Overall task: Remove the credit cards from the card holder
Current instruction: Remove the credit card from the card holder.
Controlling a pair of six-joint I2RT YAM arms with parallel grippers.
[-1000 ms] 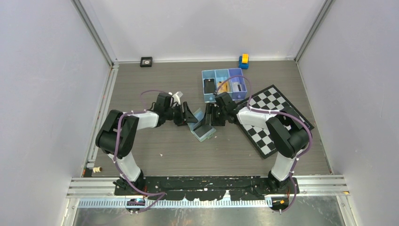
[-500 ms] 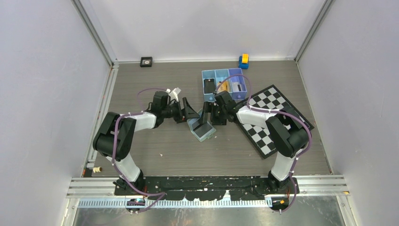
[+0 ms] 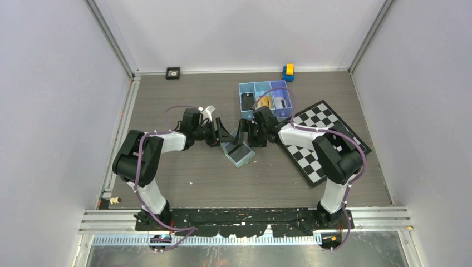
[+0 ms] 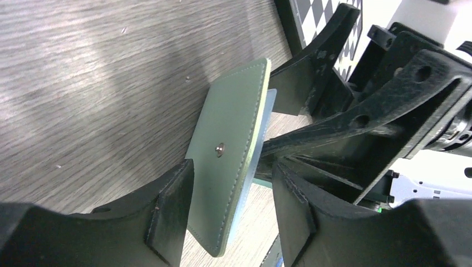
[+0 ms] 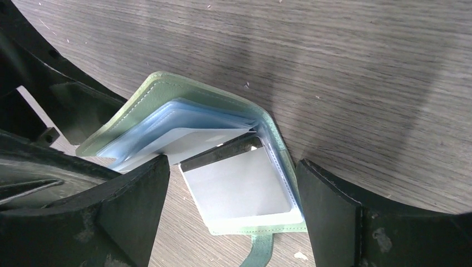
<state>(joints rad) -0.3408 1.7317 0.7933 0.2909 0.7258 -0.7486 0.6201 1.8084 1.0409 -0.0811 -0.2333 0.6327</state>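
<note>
1. Enclosure walls [image 3: 55,111]: plain pale panels on three sides, metal rails at the corners and along the near edge.
2. Table [image 3: 183,167]: grey wood-grain top. Bare wood runs from 6 to 10 o'clock. The right half is more crowded.
3. Chessboard [image 3: 323,114]: black-and-white, lies skewed at 3 o'clock. The right arm reaches across its middle.
4. Blue tray [image 3: 261,83]: three compartments, at 12–1 o'clock, just behind the right wrist.
5. Card holder [image 3: 238,154]: sage green, near table centre, between the two arms. It is opened, one cover flat on the wood and the other cover raised on edge. A metal snap stud [image 4: 220,148] sits on the raised cover, with blue-grey sleeves inside.
6. Left gripper [image 4: 232,166]: jaws spread, straddling the raised cover. The cover lies against one finger, with a gap at the other.
7. Right gripper [image 5: 232,163]: jaws spread wide over the open card holder, both fingers apart from it.
8. Pale card [image 5: 239,189]: in a clear sleeve of the card holder, face plain.
9. Black card [image 3: 246,102]: left tray compartment. Gold-orange card [image 3: 264,103]: middle compartment. Any print is too small to read.
10. Yellow-and-blue toy [image 3: 288,72]: 1 o'clock, at the rear wall.
11. Small black square [image 3: 173,73]: 11 o'clock, at the rear wall.
</note>
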